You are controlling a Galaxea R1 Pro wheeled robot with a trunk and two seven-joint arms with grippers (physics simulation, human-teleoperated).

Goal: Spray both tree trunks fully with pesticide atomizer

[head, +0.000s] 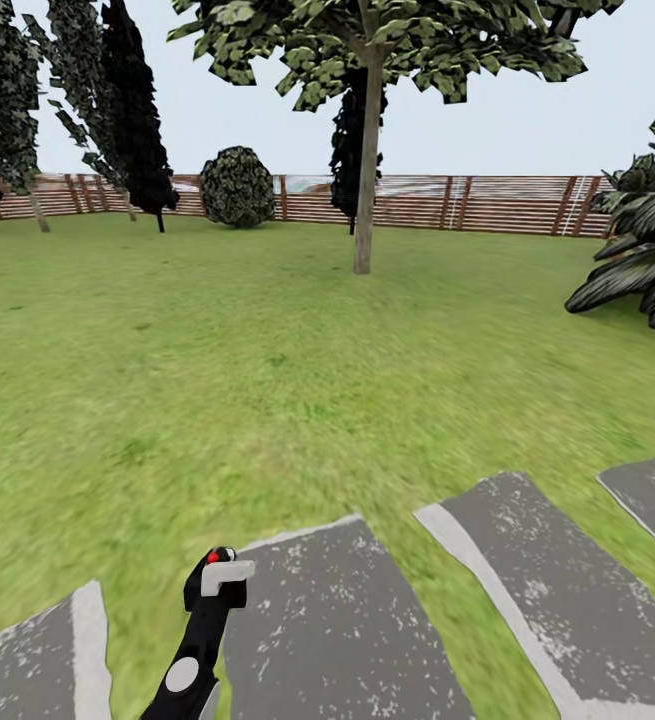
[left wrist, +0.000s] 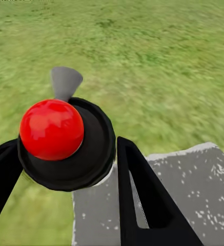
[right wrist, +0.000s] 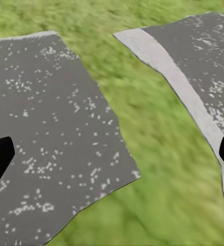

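The pesticide atomizer (head: pixel 217 578) is a black bottle with a red knob and a pale grey nozzle. My left gripper (head: pixel 203 622) is shut on it low in the head view, over the edge of a stepping stone. In the left wrist view the atomizer (left wrist: pixel 65 138) sits between the black fingers (left wrist: pixel 142 200), nozzle toward the grass. One tree stands ahead across the lawn, its straight bare trunk (head: pixel 366 170) under a ragged crown. A second trunk (head: pixel 39 212) shows far left by the fence. My right gripper (right wrist: pixel 112 156) is open above grass between two stones.
Grey speckled stepping stones (head: pixel 337 640) lie at my feet, with more to the right (head: pixel 557 590). A brown slat fence (head: pixel 487 205) rings the lawn. A round bush (head: pixel 237 187), dark cone-shaped trees (head: pixel 132 110) and a broad-leaved plant (head: pixel 642 260) stand along the edges.
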